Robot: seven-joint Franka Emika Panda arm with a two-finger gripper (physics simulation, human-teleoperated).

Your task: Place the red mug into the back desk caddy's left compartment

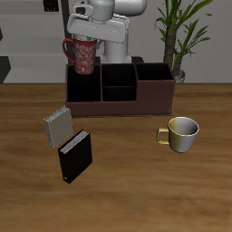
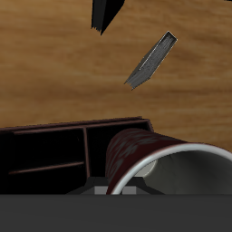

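The red mug (image 1: 84, 56) hangs upright in my gripper (image 1: 87, 38), which is shut on it by the rim. It is just above the end section of the back desk caddy (image 1: 122, 108), a long reddish-brown box with dividers. That left compartment (image 1: 83, 88) lies directly under the mug. The mug's base is about level with the caddy's top edge. In the wrist view the mug (image 2: 136, 156) fills the foreground, grey inside, with the caddy (image 2: 45, 149) beside and below it.
A yellowish-cream mug (image 1: 182, 134) stands nearer the table's front edge, off the caddy's other end. A grey book (image 1: 57, 125) and a black book (image 1: 75, 156) stand in front of the caddy. A potted plant (image 1: 179, 36) stands behind.
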